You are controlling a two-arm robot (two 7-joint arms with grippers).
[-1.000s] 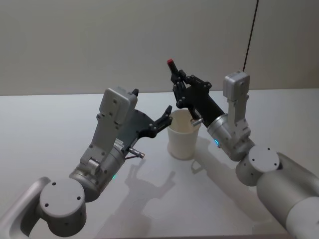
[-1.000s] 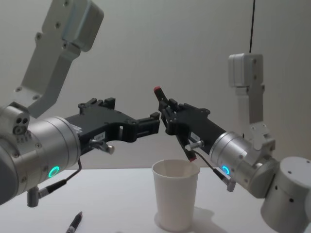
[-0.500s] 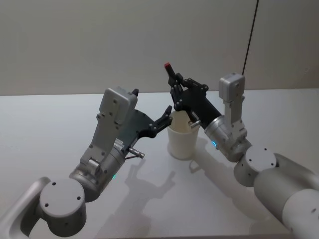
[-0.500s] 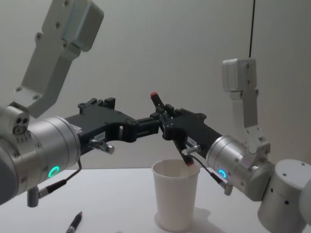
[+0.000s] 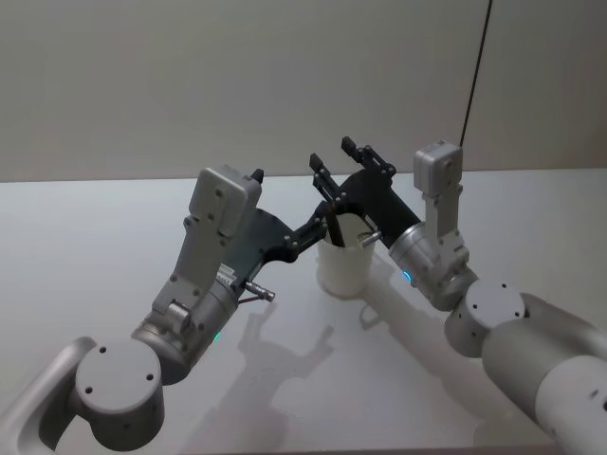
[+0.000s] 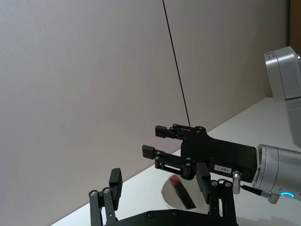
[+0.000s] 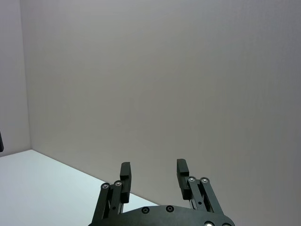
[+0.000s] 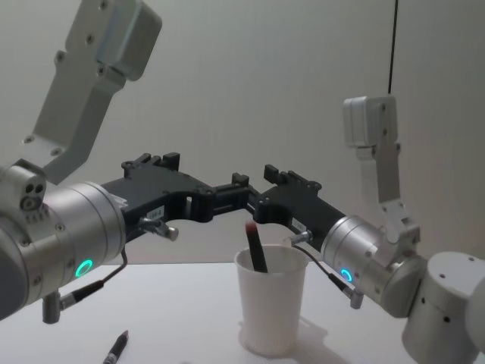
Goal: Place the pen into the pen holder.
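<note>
From the head view, my right gripper [image 5: 338, 163] hangs just above the pen holder [image 5: 343, 267], its fingers spread apart with nothing between them. The pen [image 5: 332, 227] stands inside the white paper cup, leaning against the rim, below my right fingers and clear of them. My left gripper [image 5: 305, 230] reaches in from the left, its tips just beside the cup's rim. The cup stands upright on the pale table [image 5: 95, 218].

From my left wrist, my left gripper [image 6: 160, 181] is open wide, one finger [image 6: 115, 182] on each side of the cup's mouth. The pen holder [image 6: 168, 200] lies beyond and between them, and I cannot tell whether they touch it. The pen [image 6: 181, 192] slants inside it, red end up. My right gripper [image 6: 157, 140] hovers over the cup, jaws parted and empty.

From my right wrist, my right gripper [image 7: 154, 170] shows two fingers apart, grasping nothing, with the wall behind them.

From the chest view, the pen [image 8: 255, 246] stands tilted in the pen holder [image 8: 273, 315], its red tip above the rim and just under my right gripper [image 8: 263, 189]. My left gripper [image 8: 227, 196] comes in level from the left, above the cup. Another pen [image 8: 117, 347] lies on the table, well apart to the left.
</note>
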